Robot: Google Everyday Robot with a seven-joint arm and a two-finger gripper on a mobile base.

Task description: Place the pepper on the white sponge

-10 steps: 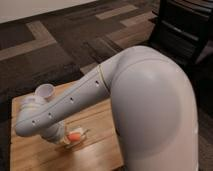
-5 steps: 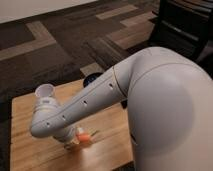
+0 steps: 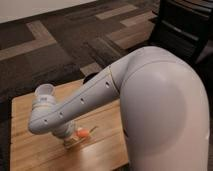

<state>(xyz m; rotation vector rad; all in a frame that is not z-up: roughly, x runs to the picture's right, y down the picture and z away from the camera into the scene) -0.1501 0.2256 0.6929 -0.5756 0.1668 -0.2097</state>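
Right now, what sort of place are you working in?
Probably an office: patterned grey-and-tan carpet tiles, a black piece of furniture, a light wooden table. The gripper is low over that table beside the orange-red pepper.

- The arm's lower end (image 3: 42,122) stands farther from the left edge of the table (image 3: 30,155) than one second ago, and more bare wood shows along that edge.
- The gripper (image 3: 70,136), under that end near the front edge, is displaced rightward with it.
- The pepper (image 3: 82,132), just beside the gripper, lies slightly farther right and shows more fully.
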